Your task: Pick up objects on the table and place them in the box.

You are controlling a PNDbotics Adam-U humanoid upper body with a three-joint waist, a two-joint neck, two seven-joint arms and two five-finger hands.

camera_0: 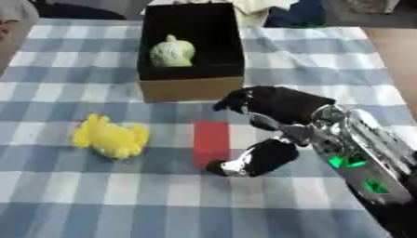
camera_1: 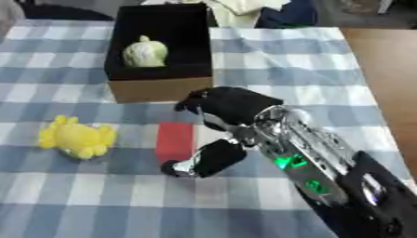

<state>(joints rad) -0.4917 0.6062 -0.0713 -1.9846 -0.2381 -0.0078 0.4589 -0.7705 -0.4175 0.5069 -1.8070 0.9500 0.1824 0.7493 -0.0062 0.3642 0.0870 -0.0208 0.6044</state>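
A red block (camera_0: 211, 142) is lying flat on the blue-and-white checked tablecloth (camera_0: 73, 195), near the middle of the table and just on the near side of the box (camera_0: 192, 88). The robot's right hand (camera_0: 273, 122) is reaching in from the right and sitting just beside the block's right edge; its fingers (camera_0: 238, 99) are arching above the block's far right corner and its thumb (camera_0: 248, 162) is curving in by the near right corner, so the hand is spread wide around that side. Whether any part is actually touching the block is not clear. The block is not being lifted.

To the left of the block, well apart from it, a yellow soft toy (camera_0: 110, 137) is lying on the cloth.

The box is standing at the far middle of the table, a cardboard one with a black lining, open at the top. Inside it a pale green, rounded thing (camera_0: 172, 52) is resting toward the left of the floor; the remainder of the lining is showing bare and dark.
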